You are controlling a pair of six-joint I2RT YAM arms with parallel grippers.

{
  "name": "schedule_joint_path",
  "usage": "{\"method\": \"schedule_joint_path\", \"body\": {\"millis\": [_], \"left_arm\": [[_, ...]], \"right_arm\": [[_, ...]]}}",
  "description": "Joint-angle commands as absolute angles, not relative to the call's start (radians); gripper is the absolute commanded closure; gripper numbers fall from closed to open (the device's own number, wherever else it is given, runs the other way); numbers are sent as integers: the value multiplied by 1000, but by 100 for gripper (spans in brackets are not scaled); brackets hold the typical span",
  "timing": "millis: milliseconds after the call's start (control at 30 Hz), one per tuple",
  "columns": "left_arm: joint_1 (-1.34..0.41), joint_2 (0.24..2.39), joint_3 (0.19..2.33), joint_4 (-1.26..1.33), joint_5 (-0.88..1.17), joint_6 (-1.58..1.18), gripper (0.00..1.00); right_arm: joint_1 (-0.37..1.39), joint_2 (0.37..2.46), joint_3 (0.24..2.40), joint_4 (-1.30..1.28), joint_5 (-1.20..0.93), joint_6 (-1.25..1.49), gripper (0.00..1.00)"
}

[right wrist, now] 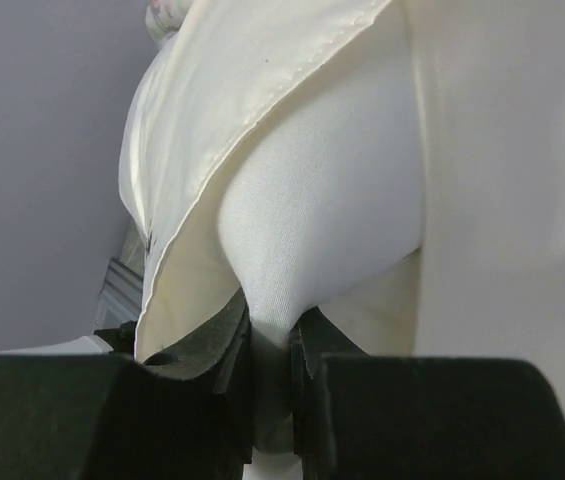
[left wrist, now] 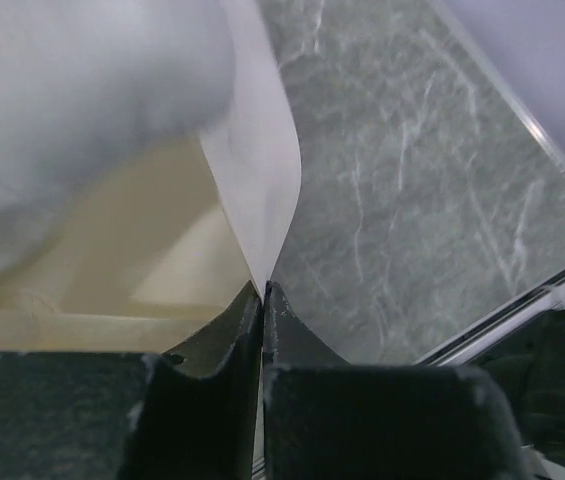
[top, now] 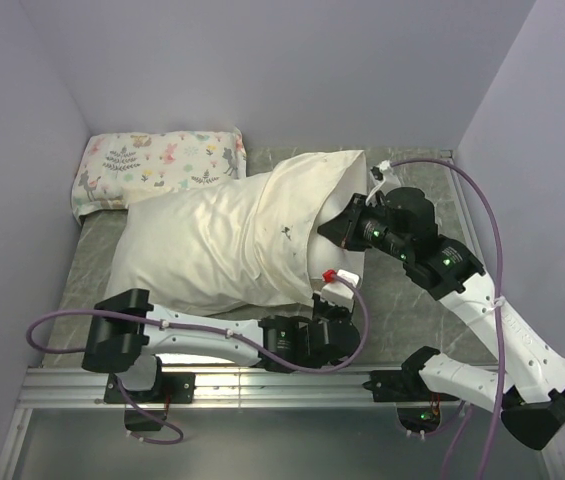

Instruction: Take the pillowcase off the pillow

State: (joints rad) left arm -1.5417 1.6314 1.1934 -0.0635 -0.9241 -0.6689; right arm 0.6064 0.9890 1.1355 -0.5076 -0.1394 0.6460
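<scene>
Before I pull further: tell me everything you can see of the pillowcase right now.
The pillowcase is cream, thin and slightly shiny, wrinkled, with a stitched hem at its open right end. It lies slantwise on the grey table, covering most of the pillow. The left gripper pinches its near edge; the right gripper grips the pillow inside the opening. Its far corner appears to touch the floral pillow.
</scene>
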Motion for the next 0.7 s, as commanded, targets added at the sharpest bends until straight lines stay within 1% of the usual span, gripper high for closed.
{"method": "schedule_joint_path", "body": {"millis": [0,133,233,267,333,367,433,467,533,567,633,667], "left_arm": [[-1546,1672,1154,-24,-874,-751,92],[-1511,1671,1098,-110,-903,-906,91],[-1479,1600,1004,-141,-923,-1029,85],[-1474,1548,950,-144,-923,-1043,82],[-1466,1497,910,-144,-917,-1069,77],[-1466,1456,887,-167,-913,-1074,69],[-1474,1422,871,-204,-910,-1112,60],[-1477,1392,855,-224,-898,-1120,51],[-1480,1367,842,-222,-849,-1112,42],[-1483,1347,842,-212,-792,-1094,36],[-1508,1333,851,-163,-724,-1005,31],[-1517,1333,891,-158,-682,-976,29]], "right_arm": [[618,986,1235,-391,-124,632,100],[617,977,1249,-414,-106,621,100],[617,950,1218,-422,-97,618,100],[617,930,1204,-416,-97,623,100],[617,910,1151,-405,-97,627,100],[617,893,1131,-399,-98,626,100],[617,871,1065,-381,-100,635,100],[617,849,1040,-373,-104,638,100],[615,822,962,-361,-112,643,100],[617,795,931,-344,-115,650,100],[617,769,836,-328,-117,661,100],[618,743,801,-305,-120,679,100]]}}
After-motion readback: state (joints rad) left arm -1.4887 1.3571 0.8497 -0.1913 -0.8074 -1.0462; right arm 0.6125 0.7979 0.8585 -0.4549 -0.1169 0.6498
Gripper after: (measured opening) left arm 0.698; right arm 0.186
